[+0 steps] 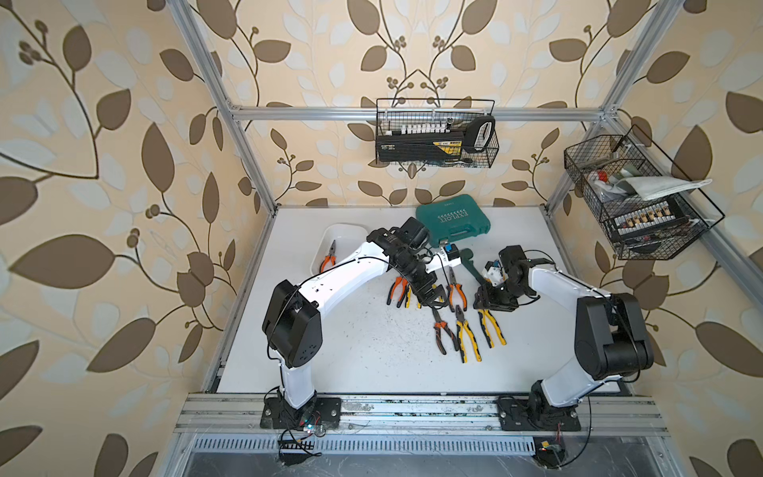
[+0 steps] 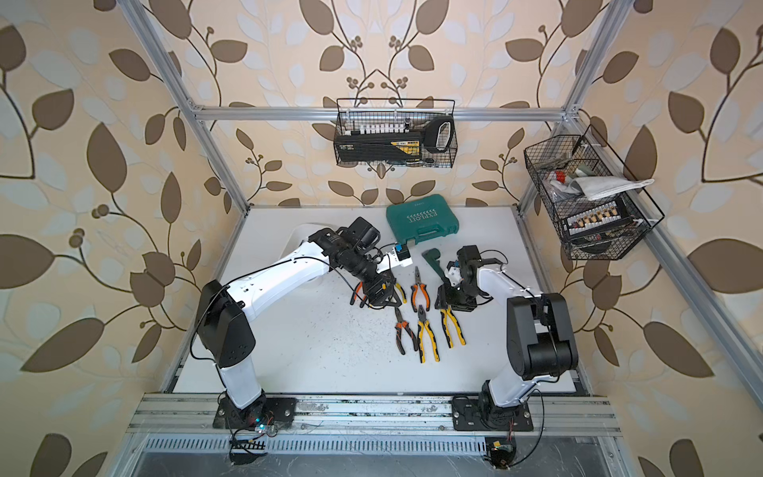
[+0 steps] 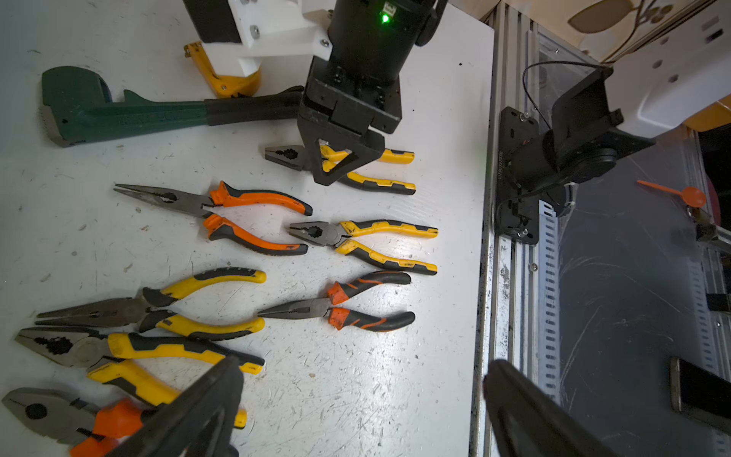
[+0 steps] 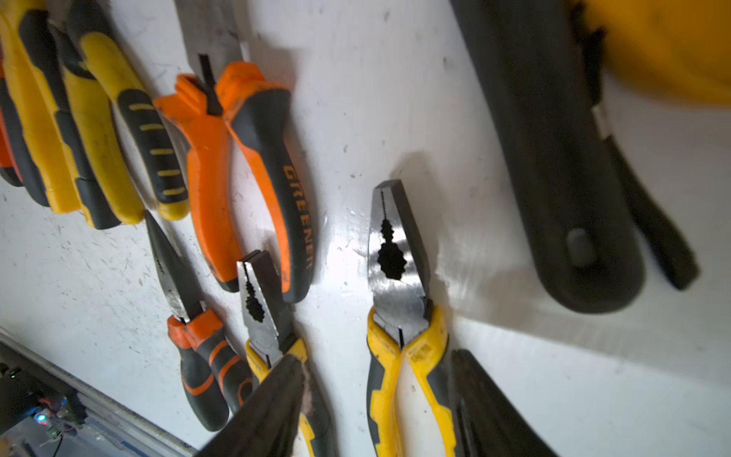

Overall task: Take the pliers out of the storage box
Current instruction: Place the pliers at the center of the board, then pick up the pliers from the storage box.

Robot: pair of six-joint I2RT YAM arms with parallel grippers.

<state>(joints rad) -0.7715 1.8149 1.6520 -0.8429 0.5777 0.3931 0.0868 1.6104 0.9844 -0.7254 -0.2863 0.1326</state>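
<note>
Plier in the box: one orange-handled plier lies in the white box at the far left of the bench. It looks to be the only one left inside.
Long axis: nose toward the back wall and handles toward the near edge, roughly along the box's length.
From the jaws: it lies well to the left of the left jaws and farther back, beyond the forearm of the left arm. I judge the reach would swing back over the box and come down across the handles.
Nearer arm: the left. The right arm is well apart from the box, across the bench.
Left jaws: wide and empty, hanging over the pliers on the bench.
Right jaws: part open, astride the handles of a yellow plier lying flat on the bench, not pinching it.
Out of the box: seven pliers mid-bench, among them an orange needle-nosed plier, near a green hatchet.
Views: a top view shows the plier in the box. In a top view with only the box's far rim clear, the left arm hides it. Neither wrist view shows the box.
</note>
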